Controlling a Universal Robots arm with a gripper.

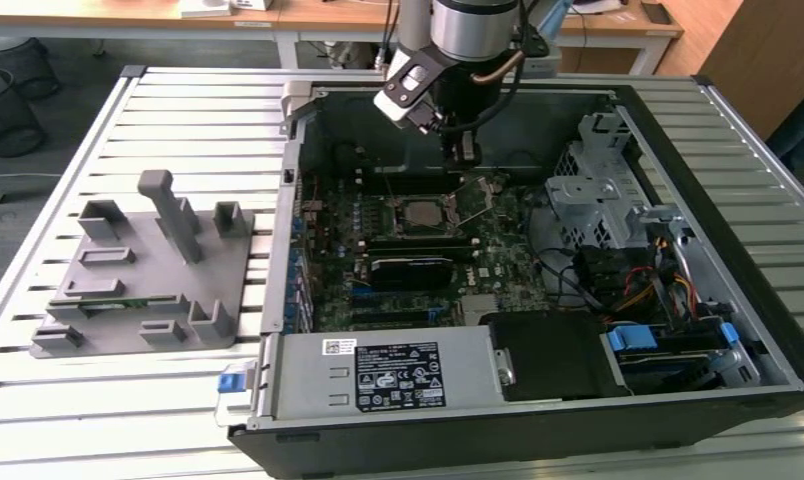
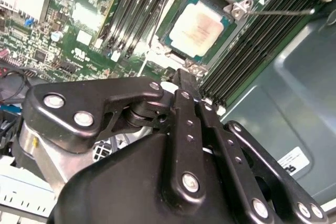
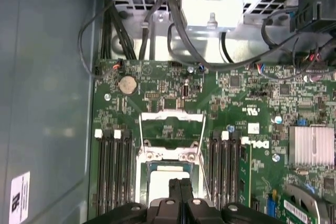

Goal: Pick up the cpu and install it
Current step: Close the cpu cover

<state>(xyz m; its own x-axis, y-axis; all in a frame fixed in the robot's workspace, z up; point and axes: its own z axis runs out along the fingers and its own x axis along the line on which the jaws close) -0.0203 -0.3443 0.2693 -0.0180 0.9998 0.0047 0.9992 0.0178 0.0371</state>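
The cpu point(image 2: 197, 27) lies flat in the motherboard socket point(image 1: 422, 215), its silver-grey top facing up; in the first wrist view a pale strip of the cpu point(image 3: 164, 174) shows just past my fingers. The socket's metal load plate point(image 3: 172, 129) stands swung open, and its thin lever point(image 2: 278, 11) sticks out to the side. My gripper point(image 1: 462, 152) hangs inside the case just above the far edge of the socket. Its black fingers point(image 3: 181, 184) are shut together with nothing between them, and the tips point(image 2: 182, 74) sit a little above the board beside the cpu.
The open computer case point(image 1: 669, 130) walls in the board. A metal drive cage point(image 1: 596, 190) and loose cables point(image 1: 642, 285) crowd the exterior view's right. The power supply point(image 1: 389, 370) sits at the front. A grey fixture block point(image 1: 149, 270) stands on the slatted table at the exterior view's left.
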